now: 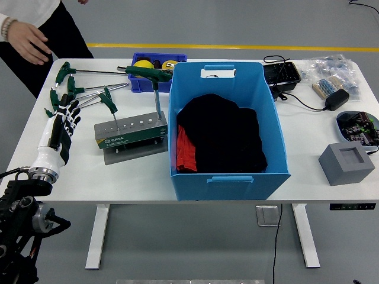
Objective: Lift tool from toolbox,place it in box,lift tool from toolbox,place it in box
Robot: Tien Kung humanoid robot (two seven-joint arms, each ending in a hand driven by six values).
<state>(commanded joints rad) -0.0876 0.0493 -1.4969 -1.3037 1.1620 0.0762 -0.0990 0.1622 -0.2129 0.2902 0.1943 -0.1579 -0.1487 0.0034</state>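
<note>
tools [89, 89] with green t-handles lie fanned across the left side of a white table [308, 177], well apart from the big blue box [260, 148] they are meant for. the robot's left hand [61, 127] is held above the table near the loose tools, fingers stretched forward and relaxed, grasping nothing. just right of the hand sits the grey tool stand [130, 133], the toolbox of the task, with one t-handle wrench [155, 80] upright in a socket at its right end, handle high and easy to reach. the blue box stands touching the stand's right side, a short carry away, and holds only dark and red cloth; no tool shows inside it. by that, the first lift appears not yet done. a small blue bin [155, 74] sits behind the stand. a person's hand [26, 41] hovers at the far left corner. the right arm is out of view.
</note>
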